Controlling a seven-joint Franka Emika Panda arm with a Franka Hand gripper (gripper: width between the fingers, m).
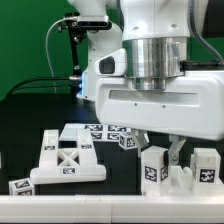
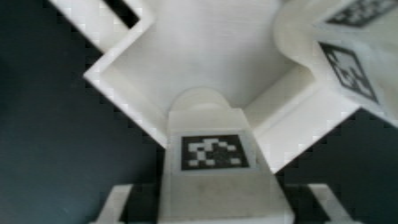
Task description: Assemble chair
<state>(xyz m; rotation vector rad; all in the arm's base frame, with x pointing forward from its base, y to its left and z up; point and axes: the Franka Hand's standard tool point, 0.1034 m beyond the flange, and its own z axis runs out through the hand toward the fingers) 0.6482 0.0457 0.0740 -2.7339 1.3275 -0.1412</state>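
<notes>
Exterior view, read from its left: a small tagged block [image 1: 20,186] lies at eight o'clock of the frame. Next comes the cross-braced panel [image 1: 66,160], with a cluster of tagged pieces [image 1: 112,133] behind it toward the centre. All these are well apart from the gripper [image 1: 176,154], which hangs at four o'clock of the frame. Its fingers point down by two upright tagged blocks, one [image 1: 152,166] right at the fingers and one [image 1: 205,166] at its three o'clock. What matters lies at the gripper's six o'clock: the leg [image 1: 180,178], the left one of those blocks, at the fingertips.

The wrist view shows the relation more closely. The leg [image 2: 217,140] sits centred in the gripper [image 2: 217,206], tag facing the camera, rounded end pointing away toward a white slab [image 2: 196,50] that forks behind it. Its long axis runs square to the line joining the two fingers [image 2: 118,205], so the jaws close across its narrow width. A dark gap shows on each side, and the jaws are still closing on the leg. I judge the plain squeeze to be still under way, with no sideways correction needed.
</notes>
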